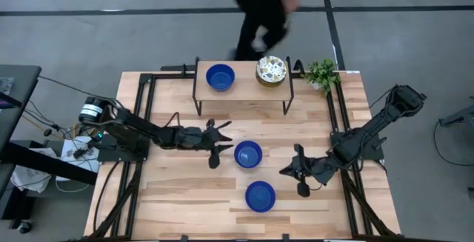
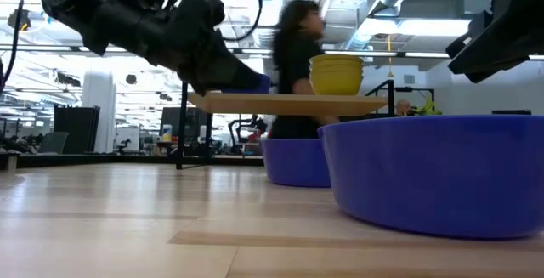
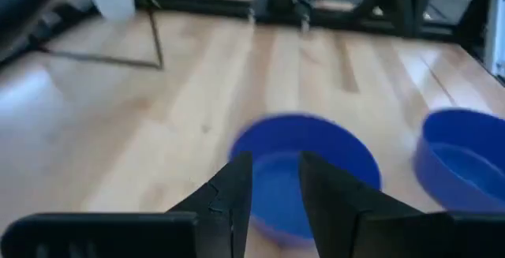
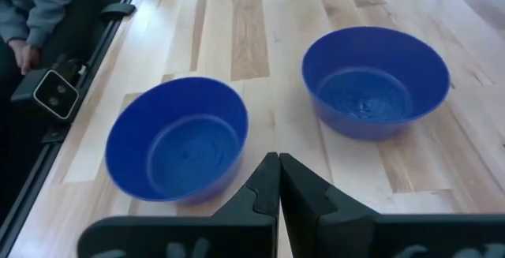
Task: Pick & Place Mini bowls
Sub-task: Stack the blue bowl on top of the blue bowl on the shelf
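Left gripper [image 1: 216, 144], fingers apart, seemingly just beside the middle blue bowl [image 1: 248, 154]; right gripper [image 1: 293, 177] closed

bare table [image 1: 178, 190] left of two blue bowls [image 1: 248, 154], raised shelf [image 1: 244, 94] behind

Two cobalt blue mini bowls sit upright on the table between my arms: middle blue bowl [image 1: 248, 154] nearer the shelf, front blue bowl [image 1: 260, 196] just beyond it toward the table's front edge, apart, not touching. Both glossy, empty, rims up. A third blue bowl [image 1: 220, 77] stands upright on the raised shelf, left part. Beside it on the shelf's right, the stack of floral bowls [image 1: 271, 71], white with green-yellow speckle, nested upright; count unclear.
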Controlling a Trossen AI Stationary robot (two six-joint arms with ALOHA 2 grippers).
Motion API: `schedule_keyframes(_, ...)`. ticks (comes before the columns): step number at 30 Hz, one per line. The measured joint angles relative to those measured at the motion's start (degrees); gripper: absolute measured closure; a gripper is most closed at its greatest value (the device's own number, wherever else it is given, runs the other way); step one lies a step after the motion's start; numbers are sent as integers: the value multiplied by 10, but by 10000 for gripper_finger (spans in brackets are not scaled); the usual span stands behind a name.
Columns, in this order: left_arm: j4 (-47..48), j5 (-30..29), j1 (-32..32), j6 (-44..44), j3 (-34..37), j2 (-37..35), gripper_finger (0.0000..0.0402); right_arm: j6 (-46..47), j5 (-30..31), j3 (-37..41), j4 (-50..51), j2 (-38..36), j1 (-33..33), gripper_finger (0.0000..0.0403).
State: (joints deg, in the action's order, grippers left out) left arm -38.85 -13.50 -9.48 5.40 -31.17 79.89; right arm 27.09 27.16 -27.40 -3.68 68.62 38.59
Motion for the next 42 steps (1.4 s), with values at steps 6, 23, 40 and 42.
schedule_keyframes(6, -5, 118, 1, 19, 0, 35, 298, 0, 1, 0, 0, 0, 4, 402)
schedule_keyframes(23, -2, 4, 28, 19, -89, 119, 214, -1, 13, 0, 2, 0, 4, 402)
schedule_keyframes(40, 33, 30, 42, 48, -93, 154, 229, -1, 14, 0, 2, 0, 4, 402)
schedule_keyframes(42, 35, 43, 42, 55, -93, 154, 229, -1, 13, 0, 2, 0, 4, 402)
